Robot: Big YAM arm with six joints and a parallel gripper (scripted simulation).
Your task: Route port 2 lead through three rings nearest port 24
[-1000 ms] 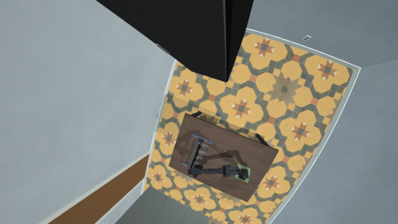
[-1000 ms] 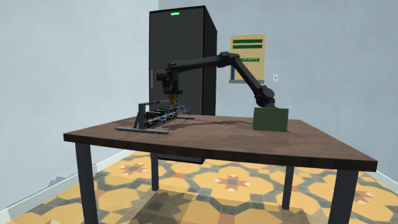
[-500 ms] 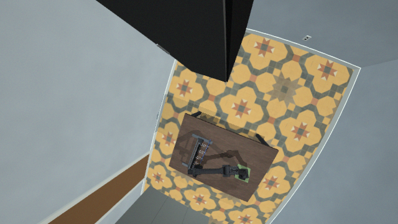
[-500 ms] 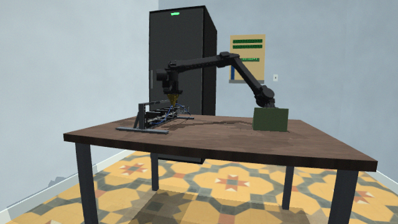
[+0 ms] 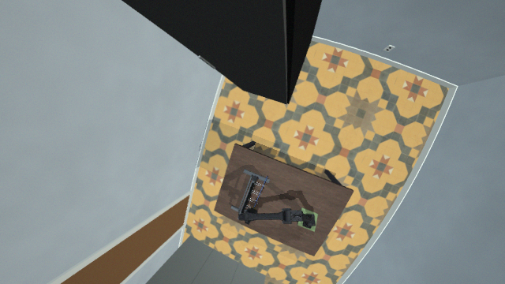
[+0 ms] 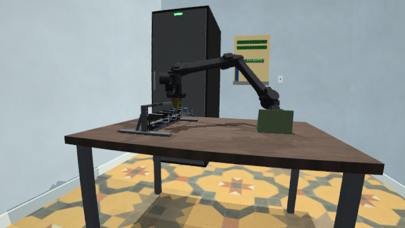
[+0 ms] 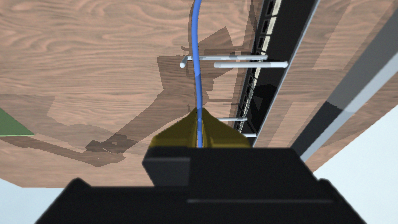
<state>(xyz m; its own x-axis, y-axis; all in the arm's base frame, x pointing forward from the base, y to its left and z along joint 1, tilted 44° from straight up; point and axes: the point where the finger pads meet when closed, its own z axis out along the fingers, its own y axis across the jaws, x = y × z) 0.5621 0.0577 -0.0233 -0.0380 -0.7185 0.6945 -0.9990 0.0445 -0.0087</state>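
My gripper (image 7: 199,112) has yellow fingertips and is shut on the blue lead (image 7: 196,55). It holds the lead above the table, just beside the rack. In the wrist view the lead runs straight ahead from the fingers and passes a white wire ring (image 7: 232,62) of the cable manager. I cannot tell whether the lead lies inside that ring. The dark patch panel (image 7: 272,65) stands to the right of the lead. In the exterior view the gripper (image 6: 176,104) hangs over the small rack (image 6: 161,120) on the table's left part, with the blue lead (image 6: 169,119) draped along the rings.
A green block (image 6: 274,121) holds the arm's base on the right of the table. A tall black cabinet (image 6: 185,60) stands behind the table. The rack sits near the table's left edge (image 6: 104,134). The table's edge shows at the lower right of the wrist view (image 7: 350,150).
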